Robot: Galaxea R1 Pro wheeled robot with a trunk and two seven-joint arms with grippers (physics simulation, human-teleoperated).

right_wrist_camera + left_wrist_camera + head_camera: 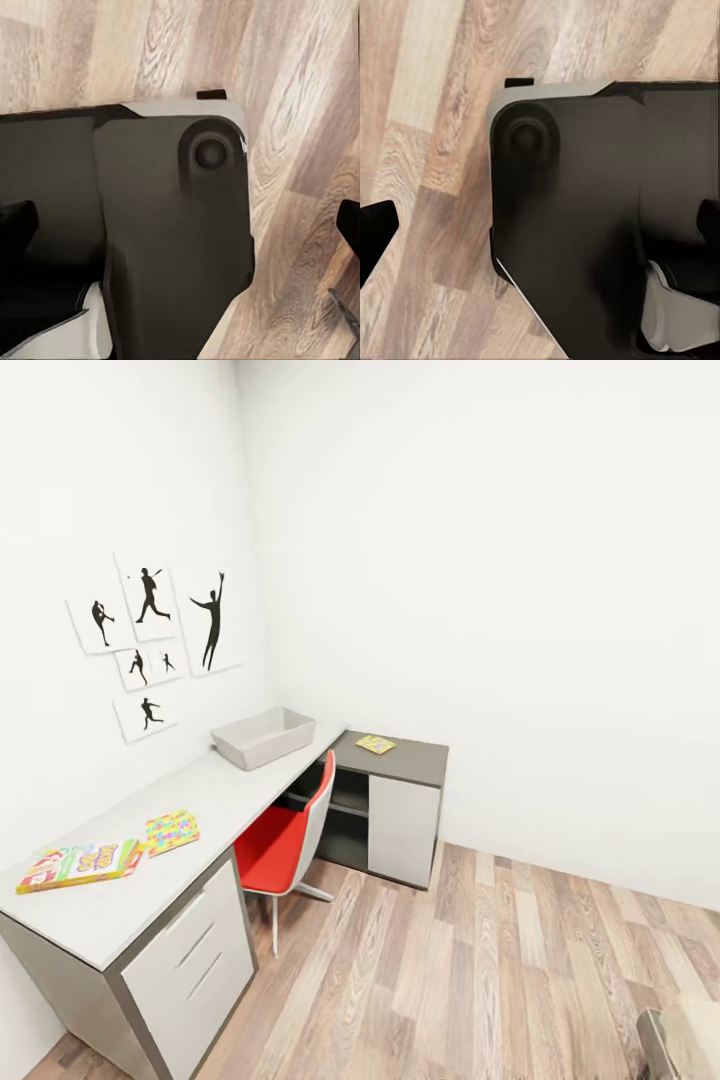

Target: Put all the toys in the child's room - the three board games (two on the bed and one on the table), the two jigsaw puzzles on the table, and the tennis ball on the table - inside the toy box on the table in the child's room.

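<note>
In the head view the table runs along the left wall. The pale grey toy box stands at its far end. A board game lies at the near end, with a jigsaw puzzle just beyond it. A small flat yellow-green piece lies on the dark cabinet past the table; I cannot tell whether it is a puzzle or a game. The tennis ball is out of view. My left gripper and right gripper hang open and empty over the robot's dark base and the wood floor.
A red chair is tucked under the table's middle. A white three-drawer unit stands below the near end. The dark cabinet fills the corner. Wood-plank floor spreads to the right. A beige bed corner shows at the lower right.
</note>
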